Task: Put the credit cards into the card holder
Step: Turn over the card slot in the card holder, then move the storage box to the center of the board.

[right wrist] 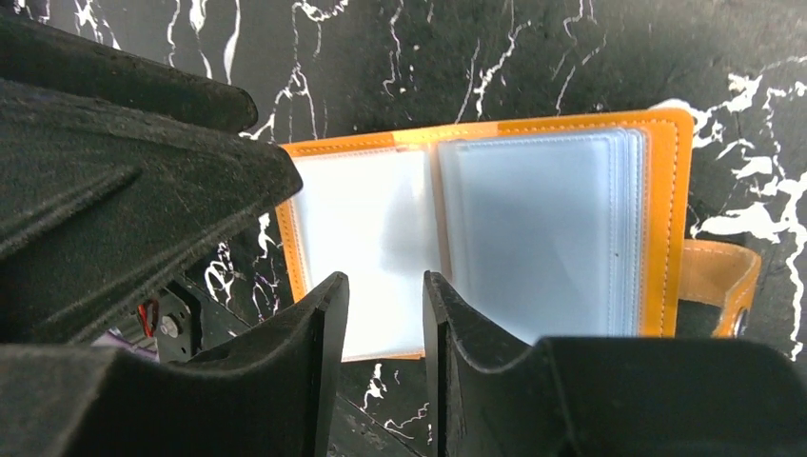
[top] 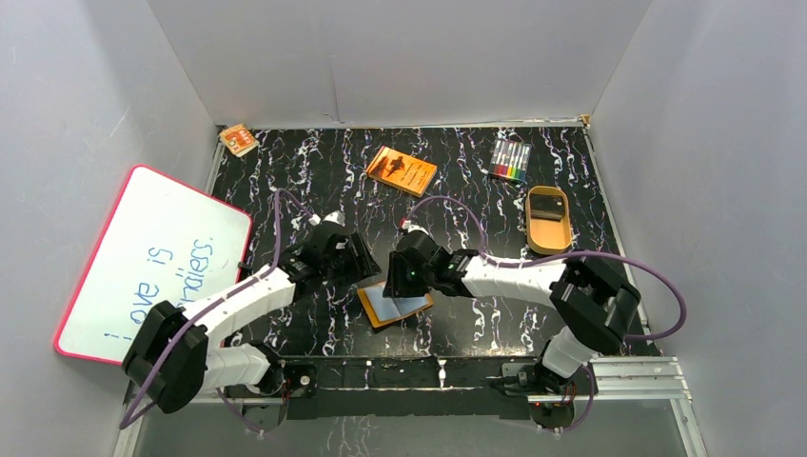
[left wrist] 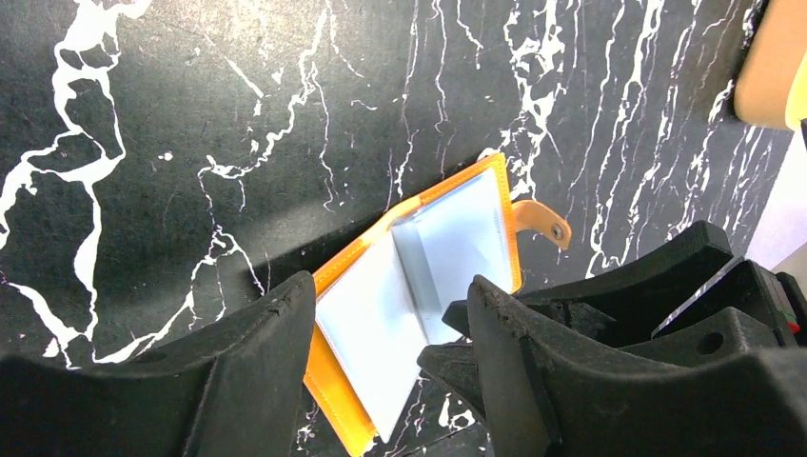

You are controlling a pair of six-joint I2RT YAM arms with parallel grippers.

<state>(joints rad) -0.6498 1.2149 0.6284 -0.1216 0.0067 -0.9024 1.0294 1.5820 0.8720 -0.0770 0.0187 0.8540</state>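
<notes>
The card holder (top: 395, 307) lies open, pale pockets up, near the middle of the tabletop's (top: 457, 186) near edge. Above it, the left gripper (left wrist: 385, 314) stands wide and empty, and the right gripper (right wrist: 383, 286) shows a narrow empty gap. Dark credit cards (top: 545, 205) sit in a tan tray (top: 550, 250) near the right edge.

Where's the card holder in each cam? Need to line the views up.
Top external: card holder at lower centre, lying open near the front edge.
Left wrist: lower centre, open and tilted, snap tab at its upper right.
Right wrist: centre to right, open, snap tab at right edge.
Shared landmark: black white-veined tabletop under it in all three.
</notes>
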